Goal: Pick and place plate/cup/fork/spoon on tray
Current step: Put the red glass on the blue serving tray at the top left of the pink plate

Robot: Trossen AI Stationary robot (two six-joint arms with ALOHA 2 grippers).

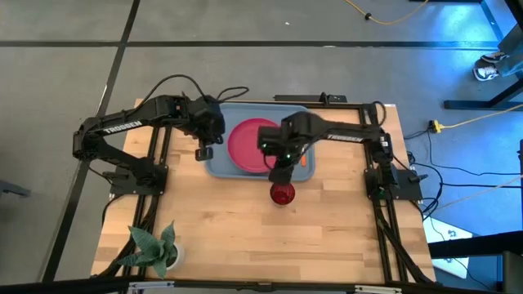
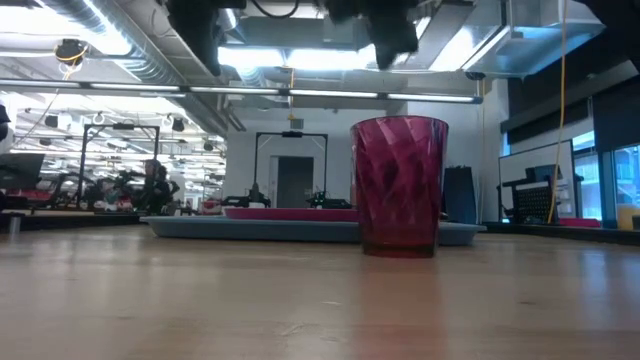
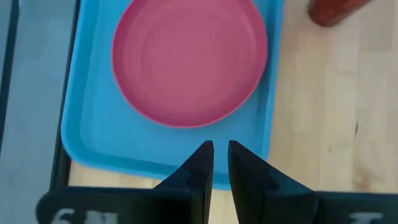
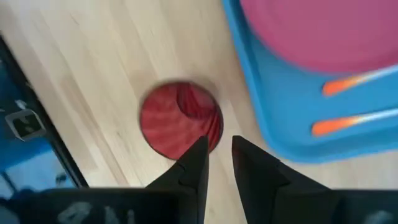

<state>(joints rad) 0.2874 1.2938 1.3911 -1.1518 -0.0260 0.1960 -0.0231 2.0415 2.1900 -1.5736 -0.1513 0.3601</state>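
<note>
Left gripper (image 1: pixel 204 152), fingers pressed nearly together, hangs over the tray's (image 1: pixel 219 167) left edge as I view it from above. On the tray lies the plate (image 1: pixel 249 144), with two orange-handled utensils (image 4: pixel 354 102) beside it; I cannot tell fork from spoon. Right gripper (image 1: pixel 280 175), fingers likewise nearly closed and holding nothing, hovers above the cup (image 1: pixel 283 194), which stands upright on the table (image 1: pixel 327 237) just beside the tray.

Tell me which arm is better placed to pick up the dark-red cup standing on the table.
The right arm: its tool hovers directly above the small dark-red round cup, while the left tool sits over the light-blue tray's left edge.
</note>
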